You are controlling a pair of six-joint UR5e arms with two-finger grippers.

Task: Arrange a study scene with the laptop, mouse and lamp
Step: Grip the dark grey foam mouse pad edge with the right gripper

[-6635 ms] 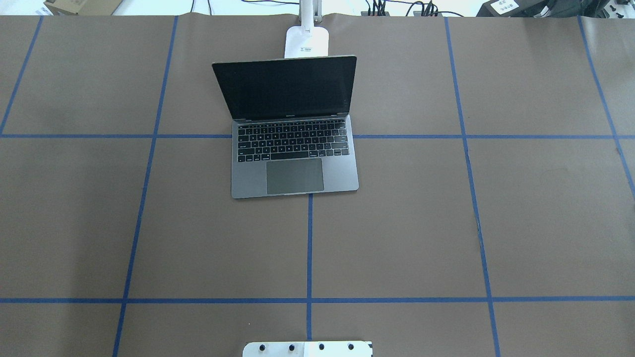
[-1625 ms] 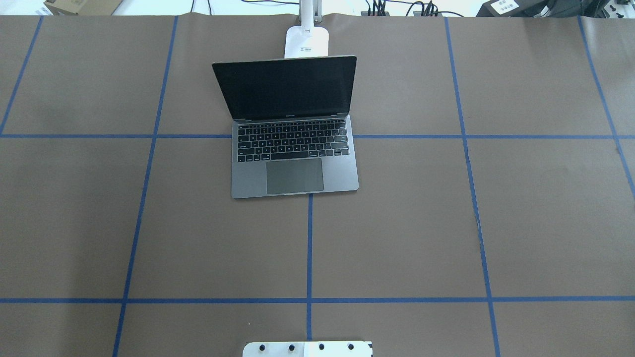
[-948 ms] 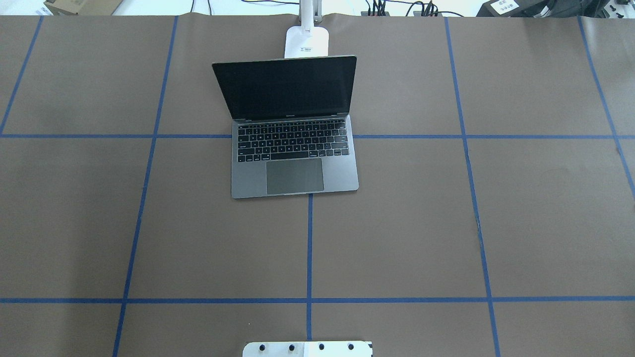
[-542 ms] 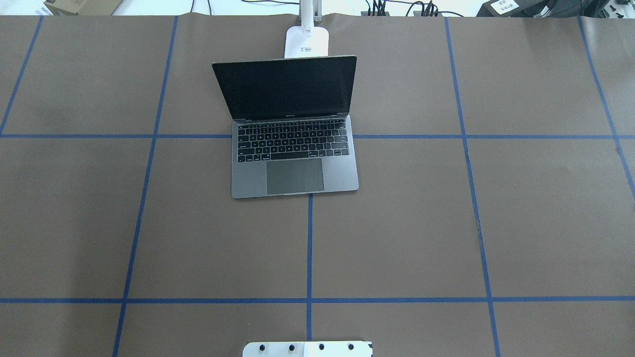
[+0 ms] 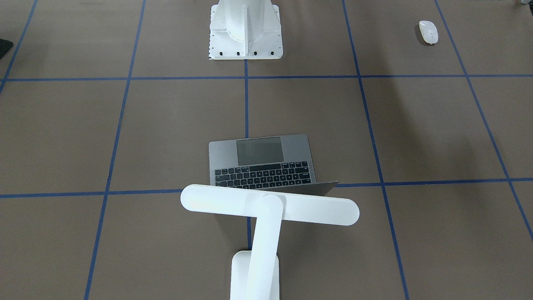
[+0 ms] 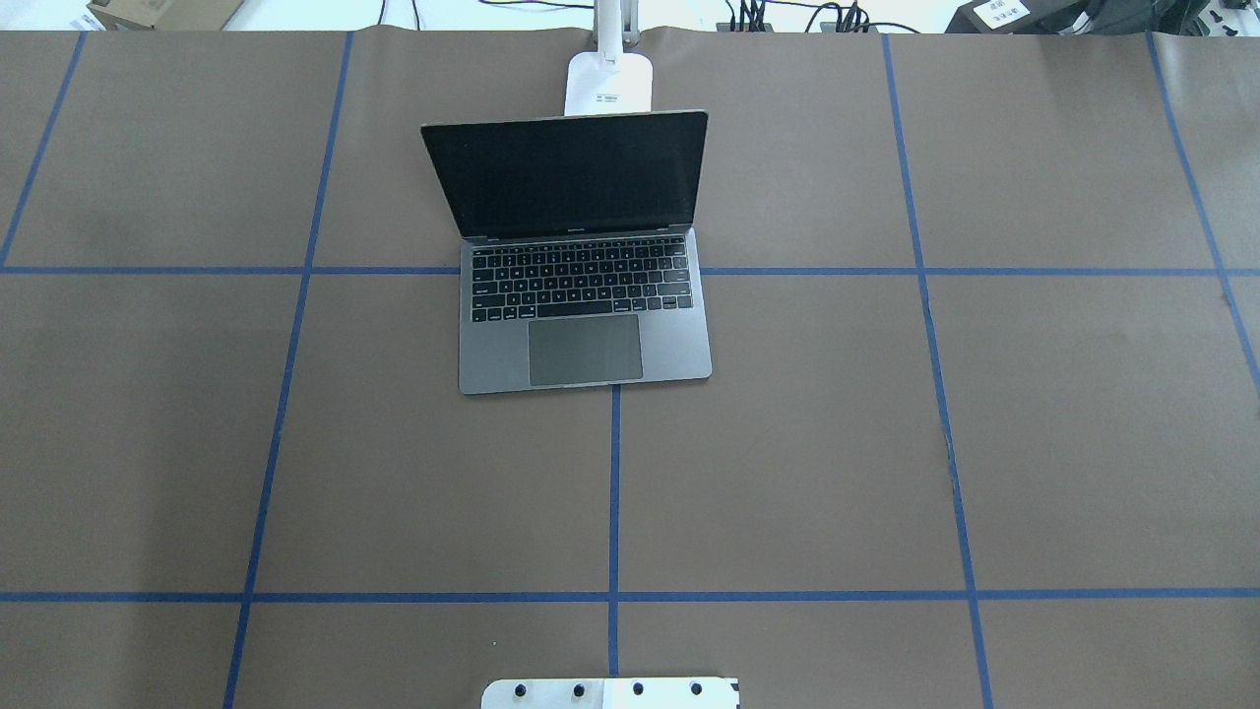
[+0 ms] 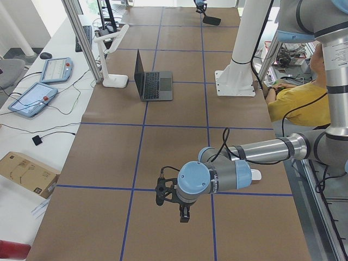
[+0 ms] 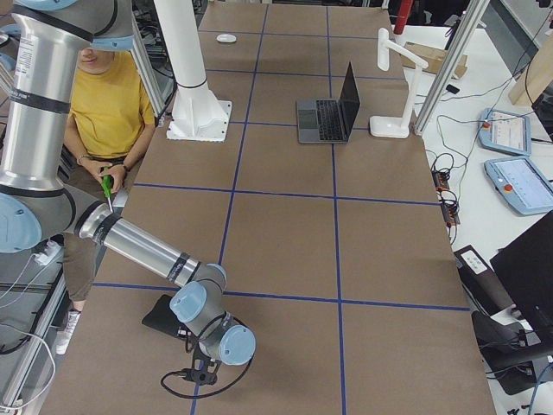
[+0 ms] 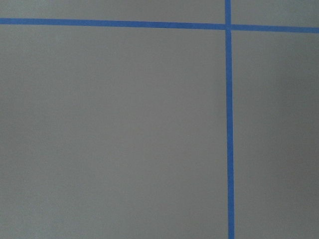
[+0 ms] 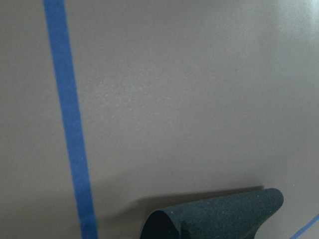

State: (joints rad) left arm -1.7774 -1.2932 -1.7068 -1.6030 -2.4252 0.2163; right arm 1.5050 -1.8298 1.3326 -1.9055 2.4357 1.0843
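Exterior front-facing view: you see the laptop (image 5: 260,160) open near the middle of the table (image 5: 416,137), with its trackpad toward the white pedestal (image 5: 245,29). The lamp (image 5: 268,204) stands just behind the lid, and its bar head hides the screen from this side. The mouse (image 5: 428,31) lies well apart from both, on the robot's left.

Overhead exterior view: the laptop (image 6: 581,295) shows a dark screen, and the lamp (image 6: 608,84) base is just behind it.

Exterior left view: the left gripper (image 7: 185,212) hangs over the table near a blue tape (image 7: 147,190) crossing, well apart from the laptop (image 7: 152,81). You cannot tell whether its fingers are apart or together. The mouse (image 7: 255,175) is partly hidden behind the arm.

Exterior right view: the right gripper (image 8: 206,376) is low, near the black mouse pad (image 8: 160,316). Its fingers are together. The mouse (image 8: 226,37) is at the far end.

Left wrist-mounted view: only table (image 9: 124,124) and blue tape (image 9: 230,124).

Right wrist-mounted view: a curled mouse pad (image 10: 219,214) corner is near a tape line.
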